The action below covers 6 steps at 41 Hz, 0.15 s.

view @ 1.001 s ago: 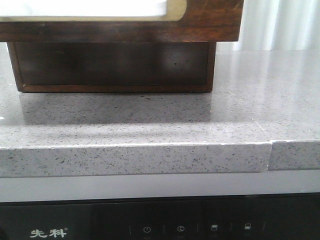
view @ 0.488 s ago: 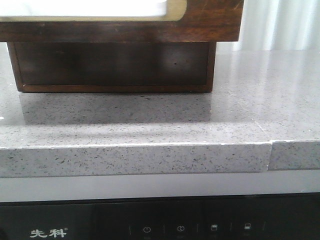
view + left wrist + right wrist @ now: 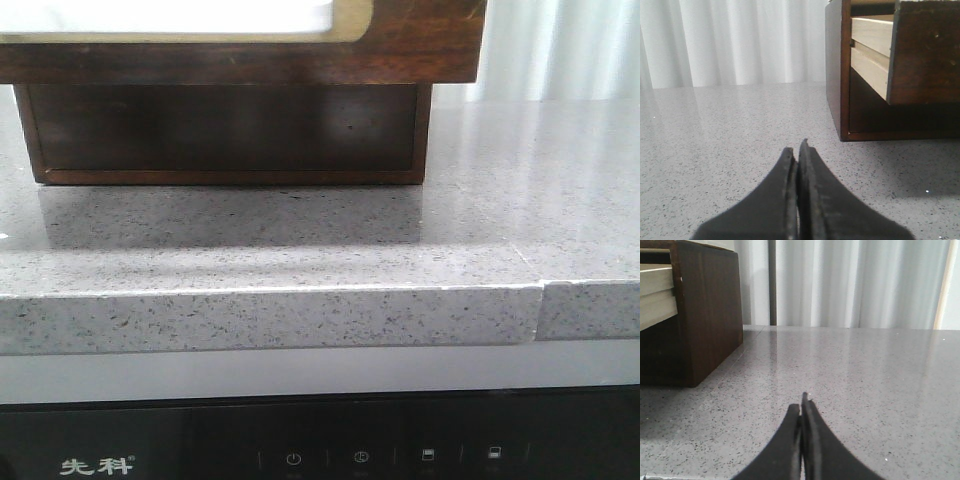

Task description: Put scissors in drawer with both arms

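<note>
At the desk's point(image 3: 300, 240) far edge: drawer point(image 3: 920, 55) pulled out, ready to receive.
Left gripper point(image 3: 798, 150): jaws closed, empty.
Right gripper point(image 3: 802, 402): jaws closed, empty.
Scissors: not visible.

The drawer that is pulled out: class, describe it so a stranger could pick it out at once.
Start at the grey speckled countertop and the dark wooden cabinet on it. The drawer juts forward from the cabinet's upper part. Its scratched dark front has a brass-coloured frame around a white panel, and its sides are pale wood.

A speckled grey countertop point(image 3: 300, 240) sits above a black appliance panel point(image 3: 320, 445), white curtains point(image 3: 850, 285) behind.
</note>
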Motion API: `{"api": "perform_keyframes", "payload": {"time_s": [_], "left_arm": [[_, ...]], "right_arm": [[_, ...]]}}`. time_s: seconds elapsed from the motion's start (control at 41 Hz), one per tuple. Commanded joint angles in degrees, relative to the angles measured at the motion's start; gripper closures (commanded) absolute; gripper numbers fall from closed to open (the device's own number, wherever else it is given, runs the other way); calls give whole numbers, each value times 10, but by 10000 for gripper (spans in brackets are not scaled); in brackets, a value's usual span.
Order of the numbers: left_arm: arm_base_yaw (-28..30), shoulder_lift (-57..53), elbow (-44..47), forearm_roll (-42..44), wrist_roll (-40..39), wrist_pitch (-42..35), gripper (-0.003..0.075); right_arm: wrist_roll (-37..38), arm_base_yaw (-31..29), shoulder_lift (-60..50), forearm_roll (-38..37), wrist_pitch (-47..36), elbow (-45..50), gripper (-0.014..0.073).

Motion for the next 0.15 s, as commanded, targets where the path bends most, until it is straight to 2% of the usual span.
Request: {"api": "perform_keyframes", "payload": {"time_s": [0.0,0.122], "left_arm": [[-1,-10,14,-4,-7,-50,741],[-1,-10,14,-4,-7,-50,741]], "right_arm": [[-1,-4,-9,-9,-45,0,661],[-1,-4,-9,-9,-45,0,661]]}}
